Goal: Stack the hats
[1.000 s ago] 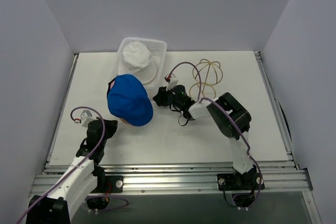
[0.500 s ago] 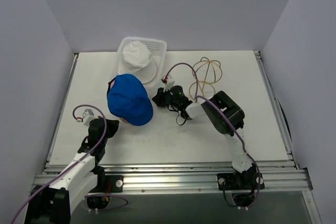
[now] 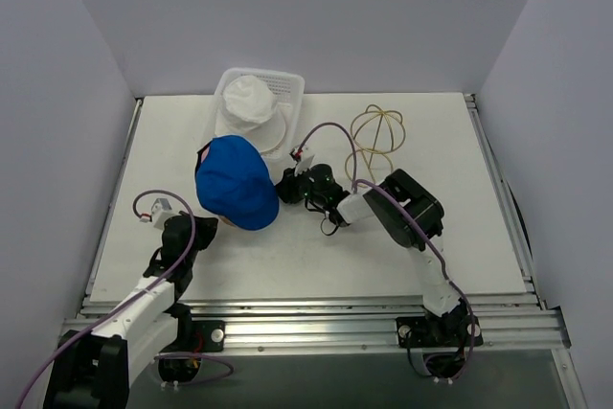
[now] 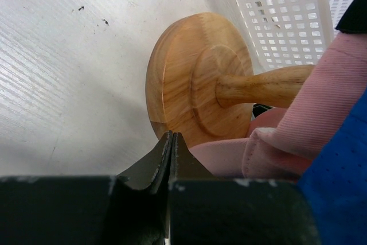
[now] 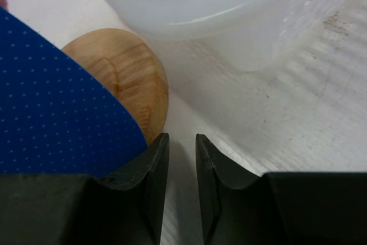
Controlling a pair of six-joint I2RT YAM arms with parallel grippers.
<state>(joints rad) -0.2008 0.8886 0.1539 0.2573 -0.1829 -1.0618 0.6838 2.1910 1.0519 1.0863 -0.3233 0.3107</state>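
Note:
A royal blue cap (image 3: 235, 182) lies over a pink cap (image 4: 321, 101) on a tipped wooden stand (image 4: 189, 78). An off-white floppy hat (image 3: 251, 102) sits in the white mesh basket (image 3: 290, 80). My left gripper (image 3: 203, 232) is shut and empty, its tips (image 4: 172, 136) right at the stand's round base and beside the pink fabric. My right gripper (image 3: 284, 189) is at the blue cap's right edge, open by a narrow gap (image 5: 182, 137) with only table between the fingers. The blue brim (image 5: 51, 101) and the stand's round wooden base (image 5: 126, 78) lie just left of its left finger.
A gold wire dome frame (image 3: 378, 131) stands behind the right arm. The basket wall (image 5: 189, 10) is close ahead of the right gripper, and its mesh side (image 4: 281, 10) is beyond the stand. White walls enclose the table on three sides.
My right gripper has slid left up to the blue cap's edge and its jaws have narrowed. The left gripper has stayed shut, and its arm has barely shifted.

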